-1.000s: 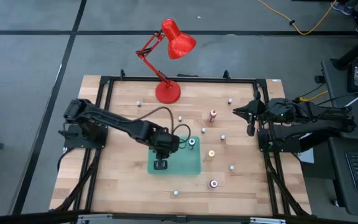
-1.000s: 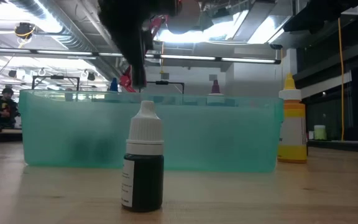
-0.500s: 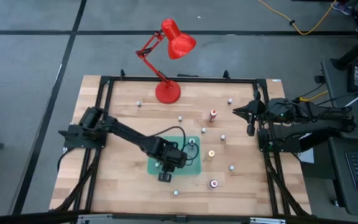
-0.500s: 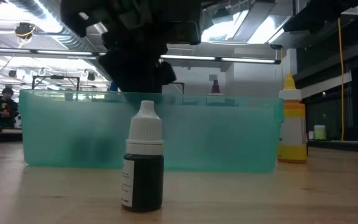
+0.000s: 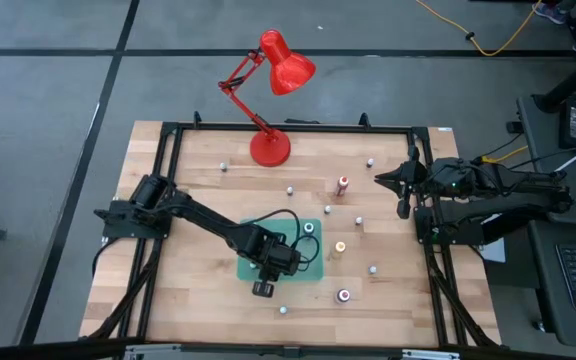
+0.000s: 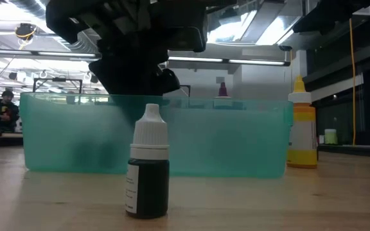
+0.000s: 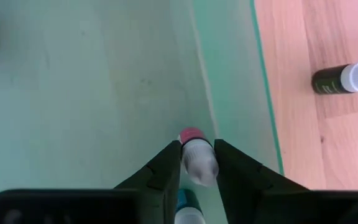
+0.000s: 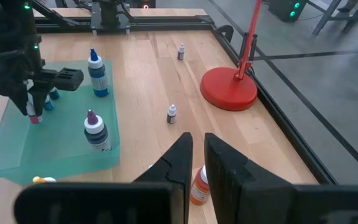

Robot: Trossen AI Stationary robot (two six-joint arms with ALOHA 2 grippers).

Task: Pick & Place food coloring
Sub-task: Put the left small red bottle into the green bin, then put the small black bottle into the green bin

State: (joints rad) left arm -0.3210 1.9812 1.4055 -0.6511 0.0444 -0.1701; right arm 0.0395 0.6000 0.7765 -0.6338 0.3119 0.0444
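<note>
My left gripper (image 5: pixel 261 288) (image 7: pixel 197 163) stands over the near side of the teal tray (image 5: pixel 313 268) and is shut on a tiny food coloring bottle (image 7: pixel 197 158) with a pink-red body and a pale cap. A blue-bodied bottle (image 7: pixel 184 208) stands right beside it in the tray. A larger blue bottle (image 8: pixel 97 71) and a purple-tipped one (image 8: pixel 95 130) also stand upright in the tray. A dark bottle (image 6: pixel 149 170) (image 5: pixel 283 310) stands on the wood in front of the tray. My right gripper (image 5: pixel 401 207) (image 8: pixel 195 155) waits slightly open at the table's right edge. My left gripper pinches the small pink-red bottle between its two fingers at the pale cap end (image 7: pixel 199 167), coming from above and pointing down. The bottle stays upright, its pink base (image 7: pixel 191 134) below the fingertips, close to the tray's near wall. Whether the base touches the tray floor, I cannot tell.
More small bottles stand scattered on the wooden table: a red one (image 5: pixel 343 184), an orange one (image 5: pixel 339 248), another (image 5: pixel 344 295) and several tiny ones. A red desk lamp (image 5: pixel 271 148) stands at the far edge. A black frame rims the table.
My left gripper has moved from the tray's middle toward the table's near edge and come down behind the tray's near wall, carrying the small bottle with it. The right arm has kept still.
</note>
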